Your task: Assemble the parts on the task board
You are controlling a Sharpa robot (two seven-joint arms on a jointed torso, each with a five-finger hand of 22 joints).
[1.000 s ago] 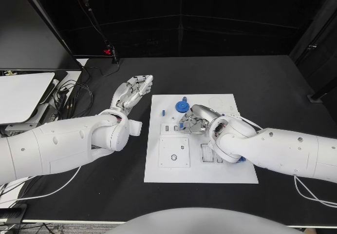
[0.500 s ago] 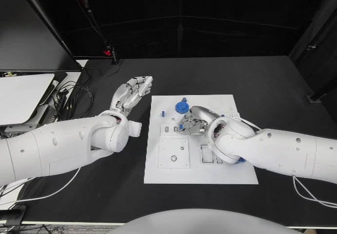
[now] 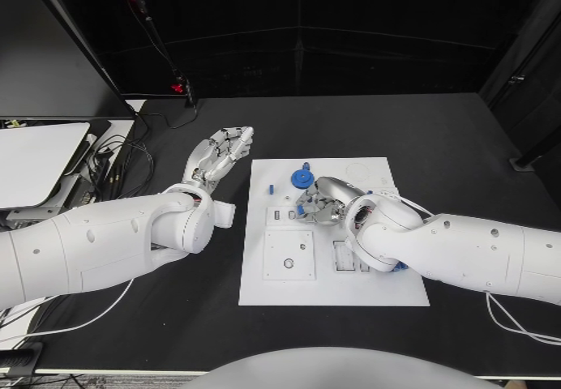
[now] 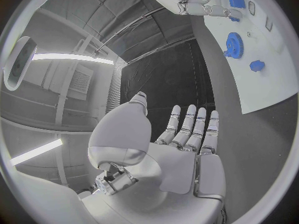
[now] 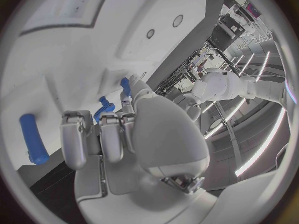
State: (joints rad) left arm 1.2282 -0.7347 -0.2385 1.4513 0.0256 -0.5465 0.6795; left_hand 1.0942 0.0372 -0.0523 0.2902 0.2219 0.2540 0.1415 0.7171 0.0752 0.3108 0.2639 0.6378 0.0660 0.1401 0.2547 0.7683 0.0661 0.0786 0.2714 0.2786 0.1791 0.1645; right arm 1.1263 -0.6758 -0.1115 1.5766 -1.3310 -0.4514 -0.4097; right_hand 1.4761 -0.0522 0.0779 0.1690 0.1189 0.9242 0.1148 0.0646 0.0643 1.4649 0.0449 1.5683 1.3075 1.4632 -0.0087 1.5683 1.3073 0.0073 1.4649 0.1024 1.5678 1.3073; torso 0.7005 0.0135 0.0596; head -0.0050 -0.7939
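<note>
The right hand (image 3: 322, 197) is pinching a small blue part (image 3: 301, 210) over the task board (image 3: 333, 284); a blue gear (image 3: 303, 175) is lying at its eleven o'clock; the left hand (image 3: 220, 154) is hovering spread and empty at nine o'clock

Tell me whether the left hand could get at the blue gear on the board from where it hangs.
Probably yes. The left hand is open beside the task board, holding nothing, and the blue gear lies exposed near the board's far edge. The right hand works just nearer than the gear, so the approach is tight.
</note>
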